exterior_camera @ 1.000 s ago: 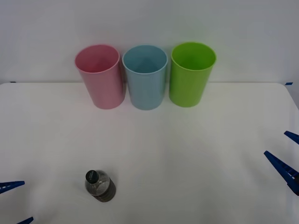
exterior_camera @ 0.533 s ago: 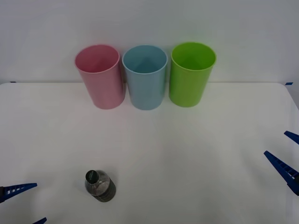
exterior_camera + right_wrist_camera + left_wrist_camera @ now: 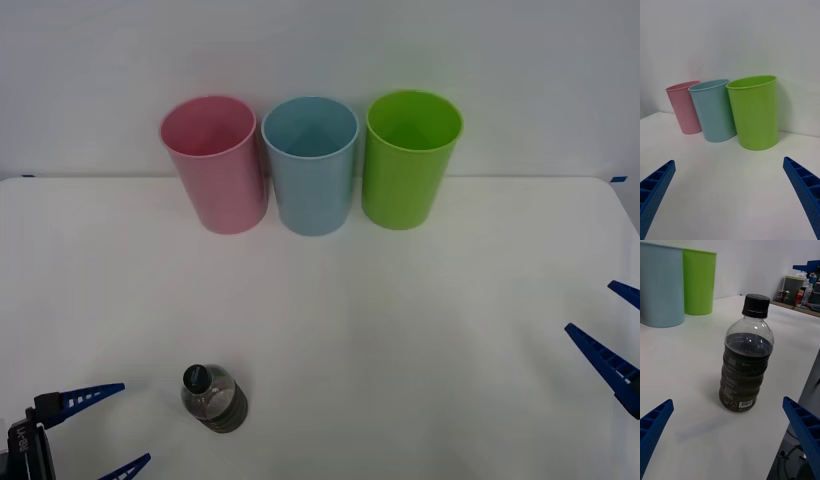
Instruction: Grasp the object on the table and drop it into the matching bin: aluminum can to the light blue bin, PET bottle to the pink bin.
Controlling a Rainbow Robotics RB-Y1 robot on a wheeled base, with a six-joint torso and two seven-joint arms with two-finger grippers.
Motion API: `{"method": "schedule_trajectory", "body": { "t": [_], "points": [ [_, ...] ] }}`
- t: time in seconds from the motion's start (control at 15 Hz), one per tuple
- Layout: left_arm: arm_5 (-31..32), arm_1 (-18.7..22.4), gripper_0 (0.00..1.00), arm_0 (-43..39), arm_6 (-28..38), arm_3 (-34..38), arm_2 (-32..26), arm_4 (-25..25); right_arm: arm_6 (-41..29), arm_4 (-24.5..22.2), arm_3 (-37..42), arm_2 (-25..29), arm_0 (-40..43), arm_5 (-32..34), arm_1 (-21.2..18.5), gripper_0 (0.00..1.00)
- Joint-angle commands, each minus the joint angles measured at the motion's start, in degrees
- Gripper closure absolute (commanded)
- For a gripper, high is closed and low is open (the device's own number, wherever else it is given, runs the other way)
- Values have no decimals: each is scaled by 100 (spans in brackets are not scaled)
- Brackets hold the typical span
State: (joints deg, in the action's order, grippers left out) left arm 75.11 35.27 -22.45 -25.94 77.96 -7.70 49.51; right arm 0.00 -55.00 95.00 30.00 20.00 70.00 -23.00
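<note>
The PET bottle (image 3: 213, 398), small and clear with a black cap and a dark band, stands upright on the white table (image 3: 400, 320) near its front left. My left gripper (image 3: 108, 431) is open just left of it, at about the same depth. In the left wrist view the bottle (image 3: 747, 363) stands centred ahead of the spread blue fingers (image 3: 655, 423), with nothing between them. The pink bin (image 3: 213, 165) and the light blue bin (image 3: 311, 165) stand side by side at the back. My right gripper (image 3: 612, 325) waits open at the table's right edge.
A lime green bin (image 3: 411, 160) stands right of the light blue one, all three close together against the white wall. The right wrist view shows the same row, with the green bin (image 3: 754, 112) nearest. Bare tabletop lies between the bottle and the bins.
My left gripper has come in from the front left corner toward the bottle, still open. The bottle, the bins and the right arm have not moved.
</note>
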Motion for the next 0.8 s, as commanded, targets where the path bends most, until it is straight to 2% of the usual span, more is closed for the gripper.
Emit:
{"method": "schedule_trajectory", "body": {
  "t": [0.07, 0.8],
  "points": [
    [-31, -170, 0, 109, -16, 0, 5, 208, 0, 0, 0, 0, 0, 0, 0, 0],
    [-22, -943, 0, 496, -86, 0, 5, 946, 0, 0, 0, 0, 0, 0, 0, 0]
  ]
}}
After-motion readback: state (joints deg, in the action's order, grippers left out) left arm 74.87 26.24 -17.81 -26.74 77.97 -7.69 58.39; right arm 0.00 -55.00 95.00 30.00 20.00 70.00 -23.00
